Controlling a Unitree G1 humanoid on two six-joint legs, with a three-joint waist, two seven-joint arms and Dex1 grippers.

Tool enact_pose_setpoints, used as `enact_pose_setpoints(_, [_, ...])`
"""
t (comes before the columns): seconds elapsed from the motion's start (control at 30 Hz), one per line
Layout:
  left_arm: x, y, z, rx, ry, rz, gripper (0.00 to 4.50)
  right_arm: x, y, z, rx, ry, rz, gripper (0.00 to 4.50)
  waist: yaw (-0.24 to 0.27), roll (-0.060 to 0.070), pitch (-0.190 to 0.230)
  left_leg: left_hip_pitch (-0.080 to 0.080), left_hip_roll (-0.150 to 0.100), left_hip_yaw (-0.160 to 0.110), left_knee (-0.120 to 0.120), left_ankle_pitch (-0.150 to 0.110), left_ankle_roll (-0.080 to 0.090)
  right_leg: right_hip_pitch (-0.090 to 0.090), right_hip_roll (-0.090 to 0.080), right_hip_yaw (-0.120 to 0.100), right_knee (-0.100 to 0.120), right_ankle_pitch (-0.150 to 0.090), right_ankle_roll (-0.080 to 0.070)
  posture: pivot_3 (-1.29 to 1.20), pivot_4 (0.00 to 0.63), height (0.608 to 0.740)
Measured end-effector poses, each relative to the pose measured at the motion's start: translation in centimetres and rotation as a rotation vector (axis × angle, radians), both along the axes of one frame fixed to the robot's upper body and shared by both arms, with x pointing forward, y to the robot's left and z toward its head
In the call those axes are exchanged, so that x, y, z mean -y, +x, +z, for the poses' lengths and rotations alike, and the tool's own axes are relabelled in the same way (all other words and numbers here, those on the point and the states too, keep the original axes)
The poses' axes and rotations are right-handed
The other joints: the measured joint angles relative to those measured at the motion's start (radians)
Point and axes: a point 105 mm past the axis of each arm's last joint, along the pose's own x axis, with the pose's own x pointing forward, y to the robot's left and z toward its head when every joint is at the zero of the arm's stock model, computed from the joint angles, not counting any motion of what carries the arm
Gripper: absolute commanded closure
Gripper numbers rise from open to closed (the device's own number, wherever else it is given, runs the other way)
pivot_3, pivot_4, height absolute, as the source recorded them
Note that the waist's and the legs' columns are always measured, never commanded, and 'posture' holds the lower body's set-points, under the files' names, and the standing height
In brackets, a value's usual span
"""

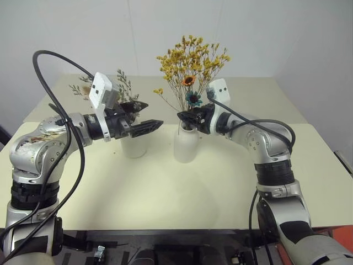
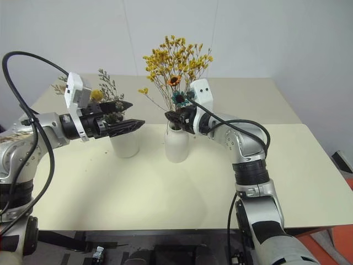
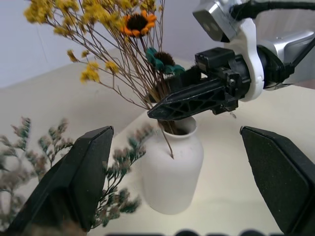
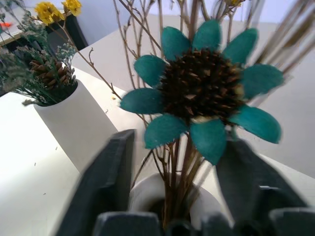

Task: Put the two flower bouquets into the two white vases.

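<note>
Flanking the yellow bouquet's stems [image 4: 178, 169], right fingers [image 4: 106, 182] part-closed.

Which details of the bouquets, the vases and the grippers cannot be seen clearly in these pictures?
- Right gripper: whether its fingers pinch the yellow bouquet's stems; blur in the right wrist view.
- Tube vase: upper part hidden by the open left gripper in the eye views.
- Grey-green bouquet: blurred in the left wrist view.
- Bottle vase interior: how deep the stems sit.
</note>
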Motion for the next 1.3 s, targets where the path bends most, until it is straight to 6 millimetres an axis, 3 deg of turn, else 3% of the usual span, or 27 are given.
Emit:
enact_pose_setpoints(0.07, [-0.1,0.2,0.0,-0.018,0.001,0.006,0.0,0.0,-0.1,0.1,0.006,0.001,0.004,3.53,0.0,0.0,0.0,0.0,0.0,0.0,0.0,0.0,0.0,0.0,0.0,0.0,0.0,0.0,0.0,0.0,0.15,0.74])
enact_pose_setpoints(0.23, [0.2,1.1,0.4,-0.083,0.017,0.023,0.0,0.0,-0.7,0.5,0.056,0.007,0.027,3.53,-0.002,0.0,0.0,0.0,0.0,0.0,0.0,0.0,0.0,0.0,0.0,0.0,0.0,0.0,0.0,0.0,0.15,0.74])
enact_pose_setpoints(0.63, [0.2,1.8,0.3,-0.153,0.034,0.043,0.0,0.8,-2.4,-0.9,0.275,-0.078,0.093,3.53,-0.009,0.0,0.0,0.0,0.0,0.0,0.0,0.0,0.0,0.0,0.0,0.0,0.0,0.0,0.001,0.0,0.15,0.74])
enact_pose_setpoints(0.8, [0.2,1.8,0.3,-0.153,0.035,0.042,0.0,0.5,-2.3,-2.3,0.336,-0.131,0.084,3.53,-0.009,0.0,0.0,0.0,0.0,0.0,0.0,0.0,0.0,0.0,0.0,0.0,0.0,-0.002,0.003,0.0,0.15,0.74])
enact_pose_setpoints(1.23, [0.2,1.7,0.4,-0.141,0.049,0.041,0.0,0.0,-1.8,-2.4,0.375,-0.138,0.056,3.53,-0.01,0.0,0.0,0.002,0.0,0.0,0.0,0.0,0.0,0.001,0.0,0.001,0.001,-0.001,0.002,0.0,0.15,0.74])
enact_pose_setpoints(1.3, [0.2,1.6,0.4,-0.138,0.051,0.036,0.0,0.0,-1.9,-2.4,0.37,-0.141,0.06,3.15,-0.009,0.0,0.0,0.003,0.0,0.0,0.0,0.0,0.0,0.001,0.0,0.001,0.001,-0.001,0.002,0.0,0.15,0.74])
